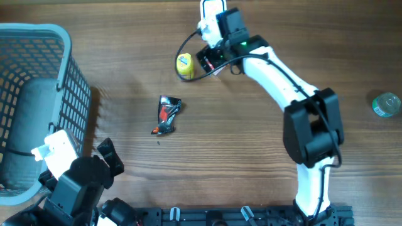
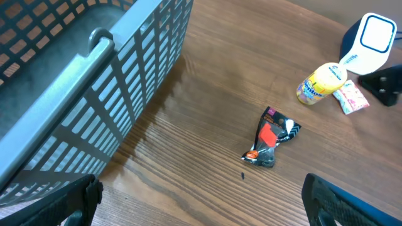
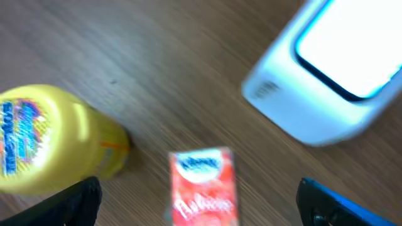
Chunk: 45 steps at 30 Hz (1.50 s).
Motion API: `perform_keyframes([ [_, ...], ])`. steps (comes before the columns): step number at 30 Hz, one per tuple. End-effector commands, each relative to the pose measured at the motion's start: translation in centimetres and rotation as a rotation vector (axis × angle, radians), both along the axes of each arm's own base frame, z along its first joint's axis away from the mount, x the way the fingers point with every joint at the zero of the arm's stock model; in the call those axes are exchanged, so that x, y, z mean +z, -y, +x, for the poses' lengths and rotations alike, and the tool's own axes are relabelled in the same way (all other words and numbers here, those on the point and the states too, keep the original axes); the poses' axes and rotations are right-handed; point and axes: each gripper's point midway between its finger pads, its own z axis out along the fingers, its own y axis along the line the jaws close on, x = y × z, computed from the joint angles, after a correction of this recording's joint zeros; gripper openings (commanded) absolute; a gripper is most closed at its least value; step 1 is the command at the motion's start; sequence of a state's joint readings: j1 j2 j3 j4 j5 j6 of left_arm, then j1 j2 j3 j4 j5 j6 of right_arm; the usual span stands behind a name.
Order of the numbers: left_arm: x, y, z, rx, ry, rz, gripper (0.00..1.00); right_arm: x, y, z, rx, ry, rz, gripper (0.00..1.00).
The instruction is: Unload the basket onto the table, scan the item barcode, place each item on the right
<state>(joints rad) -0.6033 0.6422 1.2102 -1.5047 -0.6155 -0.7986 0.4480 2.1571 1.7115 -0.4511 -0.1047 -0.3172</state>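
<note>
Packet [image 3: 202, 185] lies flat near the worktop's far edge, just beside bottle [image 3: 50, 138], near scanner [image 3: 326, 69]. Left gripper [image 2: 201, 202] is spread and empty by the near-left corner; right gripper [image 3: 204, 202] is spread over the packet, not touching. Long edges should be pinched, barcode left uncovered and faced to scanner

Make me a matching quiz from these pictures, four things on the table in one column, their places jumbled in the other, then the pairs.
1. yellow bottle
2. black and red wrapper
3. grey basket
4. teal round object

A. far right edge of the table
B. left side of the table
C. alone mid-table
D. beside the white scanner

Pairs: 1-D, 2-C, 3-B, 4-A.
</note>
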Motion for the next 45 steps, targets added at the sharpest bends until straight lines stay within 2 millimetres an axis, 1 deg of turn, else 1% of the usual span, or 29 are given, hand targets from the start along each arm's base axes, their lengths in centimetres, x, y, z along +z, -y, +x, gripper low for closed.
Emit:
perform_keyframes([
  [1,-0.1,0.0,0.0,0.002,-0.001,0.002,1.0,-5.7,-0.7,-0.5,0.054,-0.072,-0.058,1.0],
  [2,0.0,0.0,0.0,0.002,-0.001,0.002,1.0,-7.4,-0.4,-0.7,0.043,-0.103,-0.075,1.0],
  [3,0.0,0.0,0.0,0.002,-0.001,0.002,1.0,-8.5,-0.2,-0.9,0.028,-0.124,-0.084,1.0],
  [5,0.0,0.0,0.0,0.002,-0.001,0.002,1.0,-10.1,0.3,-1.0,0.016,-0.142,-0.109,1.0],
  [6,0.0,0.0,0.0,0.002,-0.001,0.002,1.0,-10.5,0.4,-0.9,0.01,-0.143,-0.12,1.0],
  [10,0.0,0.0,0.0,0.002,-0.001,0.002,1.0,-10.4,1.3,-0.1,-0.027,-0.108,-0.163,1.0],
  [11,0.0,0.0,0.0,0.002,0.0,0.001,1.0,-10.3,1.7,0.1,-0.042,-0.097,-0.18,0.98],
  [12,0.0,0.0,0.0,0.002,-0.001,0.002,1.0,-10.3,1.9,0.2,-0.051,-0.093,-0.189,0.92],
  [14,0.0,0.0,0.0,0.002,0.0,0.001,1.0,-10.3,2.4,0.4,-0.105,-0.093,-0.196,0.65],
  [15,0.0,0.0,0.0,0.002,0.0,0.001,1.0,-10.3,2.6,0.4,-0.128,-0.099,-0.19,0.59],
  [18,-0.1,0.0,0.0,0.002,-0.001,0.002,1.0,-10.5,2.7,0.2,-0.183,-0.126,-0.163,0.52],
  [19,-0.1,0.0,0.0,0.002,-0.001,0.002,1.0,-10.6,2.6,0.0,-0.2,-0.142,-0.149,0.48],
  [20,-0.1,0.0,0.0,0.002,-0.001,0.002,1.0,-10.7,2.6,-0.3,-0.208,-0.16,-0.142,0.4],
  [23,-0.1,0.0,0.0,0.002,-0.001,0.002,1.0,-10.6,3.0,-0.9,-0.262,-0.198,-0.128,0.32],
  [24,-0.1,0.0,0.0,0.002,-0.001,0.002,1.0,-10.1,3.2,-1.0,-0.265,-0.199,-0.128,0.31],
  [27,-0.1,0.0,0.0,0.002,-0.001,0.002,1.0,-7.0,5.1,-0.8,-0.299,-0.188,-0.128,0.33],
  [28,-0.1,0.0,0.0,0.002,-0.001,0.002,1.0,-5.3,6.5,-0.5,-0.334,-0.169,-0.138,0.42],
  [29,0.0,0.0,0.0,0.002,-0.001,0.002,1.0,-3.5,8.9,-0.1,-0.394,-0.144,-0.162,0.45],
  [30,0.0,0.0,0.1,0.002,0.002,0.0,1.0,-2.0,12.0,0.3,-0.477,-0.124,-0.195,0.45],
  [31,0.2,0.2,0.3,0.002,0.016,-0.009,1.0,-0.9,17.5,0.5,-0.596,-0.12,-0.252,0.45],
  [33,0.3,0.3,0.5,0.002,0.024,-0.015,1.0,-1.2,23.5,0.2,-0.72,-0.165,-0.277,0.43],
  [34,0.3,0.3,0.5,0.002,0.025,-0.015,1.0,-1.7,28.3,-0.4,-0.835,-0.209,-0.27,0.44],
  [37,0.3,0.3,0.5,0.002,0.025,-0.015,1.0,-2.0,38.2,-1.9,-1.042,-0.244,-0.238,0.45],
  [38,0.3,0.3,0.5,0.002,0.025,-0.016,1.0,-2.1,41.3,-2.5,-1.114,-0.245,-0.221,0.45],
  [40,0.4,0.3,0.5,0.002,0.025,-0.016,1.0,-2.3,48.1,-5.2,-1.309,-0.261,-0.17,0.45],
  [42,0.4,0.4,0.6,0.002,0.029,-0.019,1.0,-2.8,50.7,-6.6,-1.389,-0.293,-0.039,0.44],
  [43,0.5,0.4,0.6,0.002,0.034,-0.022,1.0,-3.1,51.2,-7.0,-1.387,-0.321,0.062,0.44],
  [44,0.6,0.5,0.8,0.002,0.04,-0.027,1.0,-3.3,51.8,-7.5,-1.395,-0.338,0.129,0.47],
  [45,0.8,0.6,0.9,0.002,0.049,-0.033,1.0,-3.6,52.6,-8.5,-1.443,-0.351,0.131,0.53],
])
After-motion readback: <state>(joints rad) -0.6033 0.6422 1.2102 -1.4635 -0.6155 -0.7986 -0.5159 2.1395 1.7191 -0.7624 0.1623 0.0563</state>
